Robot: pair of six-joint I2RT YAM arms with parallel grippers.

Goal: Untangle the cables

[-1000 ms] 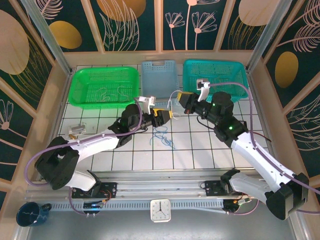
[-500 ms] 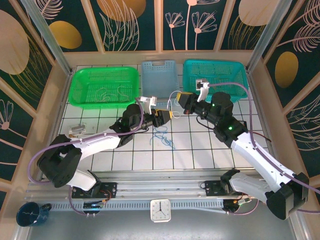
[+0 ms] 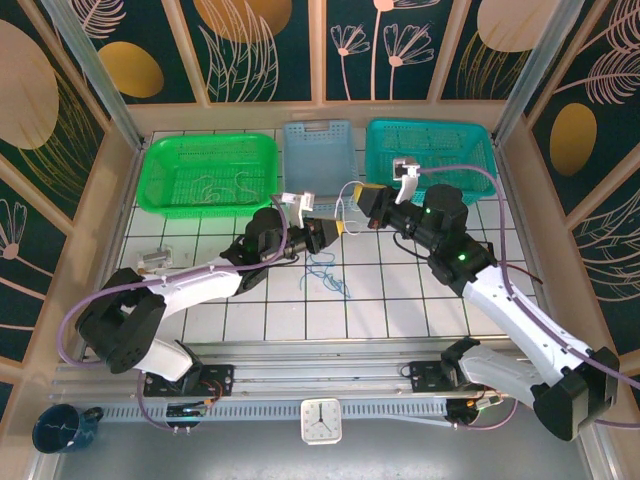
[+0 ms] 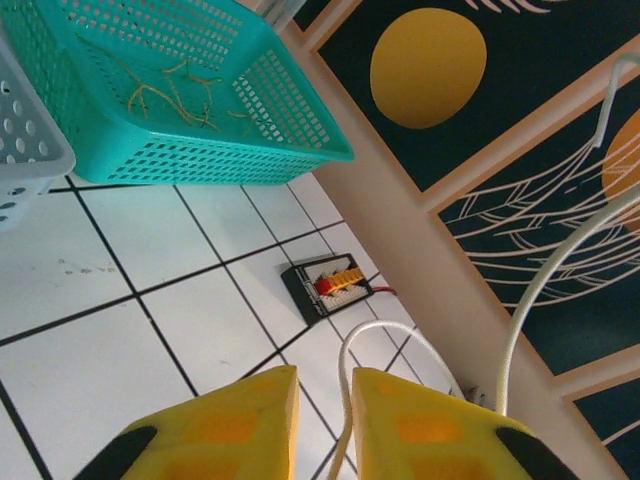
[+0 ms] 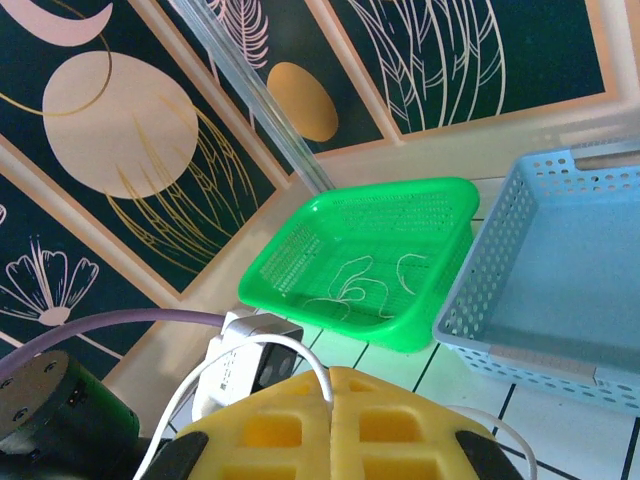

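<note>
Two grippers of mine meet mid-table, tips near each other, w/ one whitish cable [image 5: 270, 340] running btwn them. R gripper [image 5: 330, 375]: yellow pads pressed flat together, clenched on that whitish cable, which pokes out of the seam & arcs off to one side. L gripper [image 4: 322, 375]: pads nearly together w/ a thin slit left, the cable passing thru the slit against one pad; can't tell if it's actually pinched. From above, the cable makes a small loop btwn the 2 tips. Just nearer my bases, a dark blue cable [image 3: 325, 272] lies in a loose squiggle on the white tiled table [image 3: 400, 300], apart from both grippers. Farther out, at the back: green basket [image 5: 370, 250] w/ thin pale cords [image 5: 355, 285] in it, light blue basket [image 5: 560, 270] beside it, teal basket [image 4: 200, 160] holding tan cords [image 4: 170, 90]. Small black box [image 4: 328, 287] sits on the tiles past the teal basket's corner.
</note>
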